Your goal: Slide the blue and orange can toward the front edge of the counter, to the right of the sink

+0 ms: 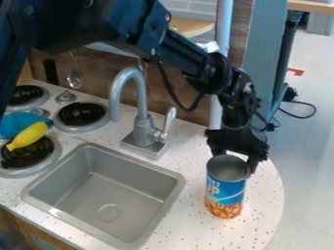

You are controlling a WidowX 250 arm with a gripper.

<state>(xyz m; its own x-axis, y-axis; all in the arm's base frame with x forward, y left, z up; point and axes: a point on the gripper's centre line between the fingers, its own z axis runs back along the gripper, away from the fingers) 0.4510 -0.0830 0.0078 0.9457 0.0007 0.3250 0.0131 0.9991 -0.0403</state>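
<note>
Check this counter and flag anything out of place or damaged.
A yellow banana-shaped toy lies over a burner left of the sink, beside a blue cloth: odd places for both. The tin can stands upright but lidless. No spill or damage shows.

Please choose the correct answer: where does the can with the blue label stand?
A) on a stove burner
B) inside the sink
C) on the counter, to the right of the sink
C, because the can stands upright on the speckled counter, beside the sink, with the claw at its top.
</note>
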